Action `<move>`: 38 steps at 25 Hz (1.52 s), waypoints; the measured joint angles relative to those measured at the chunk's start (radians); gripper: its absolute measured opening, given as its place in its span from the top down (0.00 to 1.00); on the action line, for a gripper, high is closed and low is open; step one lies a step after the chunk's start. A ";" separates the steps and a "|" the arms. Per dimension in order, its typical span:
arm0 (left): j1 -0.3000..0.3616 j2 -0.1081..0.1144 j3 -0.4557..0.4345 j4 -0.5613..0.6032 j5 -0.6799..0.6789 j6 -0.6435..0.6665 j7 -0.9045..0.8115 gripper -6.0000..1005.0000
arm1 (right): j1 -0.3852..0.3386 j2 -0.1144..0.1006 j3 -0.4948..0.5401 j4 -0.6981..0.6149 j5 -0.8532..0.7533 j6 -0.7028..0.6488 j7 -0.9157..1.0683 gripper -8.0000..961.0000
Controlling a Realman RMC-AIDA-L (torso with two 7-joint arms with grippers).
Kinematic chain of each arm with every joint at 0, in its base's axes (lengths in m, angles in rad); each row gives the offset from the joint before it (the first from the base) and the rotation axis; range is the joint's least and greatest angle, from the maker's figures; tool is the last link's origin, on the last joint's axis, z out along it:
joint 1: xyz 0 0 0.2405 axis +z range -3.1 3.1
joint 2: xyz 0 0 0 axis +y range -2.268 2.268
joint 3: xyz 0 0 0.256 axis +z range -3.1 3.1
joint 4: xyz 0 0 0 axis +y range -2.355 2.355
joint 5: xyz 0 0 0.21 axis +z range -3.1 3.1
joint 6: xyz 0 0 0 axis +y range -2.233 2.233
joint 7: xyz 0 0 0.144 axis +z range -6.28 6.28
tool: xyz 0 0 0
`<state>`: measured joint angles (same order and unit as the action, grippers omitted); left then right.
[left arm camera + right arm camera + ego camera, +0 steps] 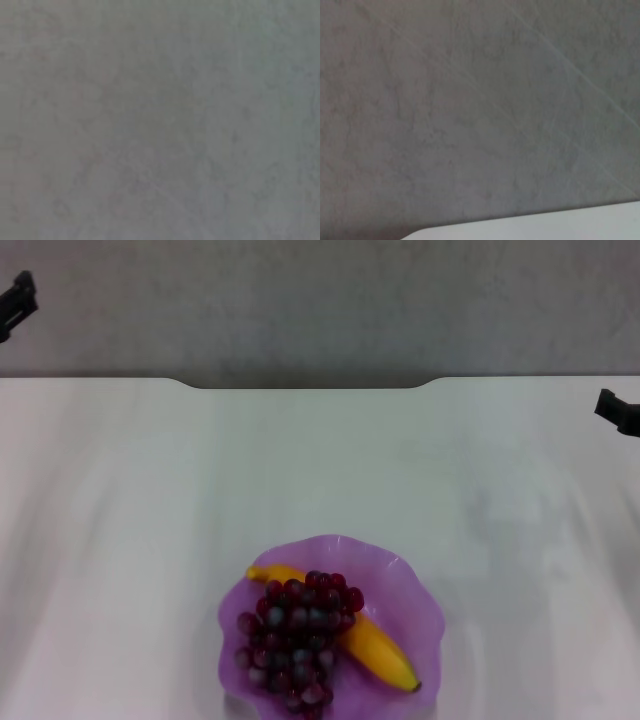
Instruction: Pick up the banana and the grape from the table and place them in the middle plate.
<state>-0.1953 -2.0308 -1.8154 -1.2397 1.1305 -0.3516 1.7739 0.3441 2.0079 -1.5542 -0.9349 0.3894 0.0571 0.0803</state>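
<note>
Left gripper (18,298): only a dark tip shows at the far left edge, beyond the table's far edge; finger state cannot be told. Right gripper (618,410): dark tip at the right edge, over the table (320,470), well apart from the plate; finger state likewise cannot be told. Neither carries anything visible.

Banana (375,642) lies diagonally inside the middle plate (405,575); the grape (295,640) bunch rests beside and partly over it.

Judgement: placement looks complete; the remaining step is keeping both arms clear of the rim.

Materials: plate translucent purple, scalloped; banana smooth, curved; grapes small, round, some frosted. Table plain white, notched.
</note>
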 joint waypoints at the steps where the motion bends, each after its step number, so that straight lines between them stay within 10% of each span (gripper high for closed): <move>1: 0.004 0.000 -0.003 0.000 -0.001 -0.001 0.006 0.16 | 0.000 0.000 -0.001 0.006 0.000 -0.012 0.000 0.11; 38: -0.040 0.008 -0.016 0.134 -0.009 -0.070 -0.076 0.16 | -0.041 -0.001 -0.033 -0.063 -0.004 0.035 0.046 0.11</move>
<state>-0.2348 -2.0226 -1.8310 -1.1062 1.1218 -0.4219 1.6979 0.3032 2.0064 -1.5874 -0.9979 0.3850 0.0920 0.1263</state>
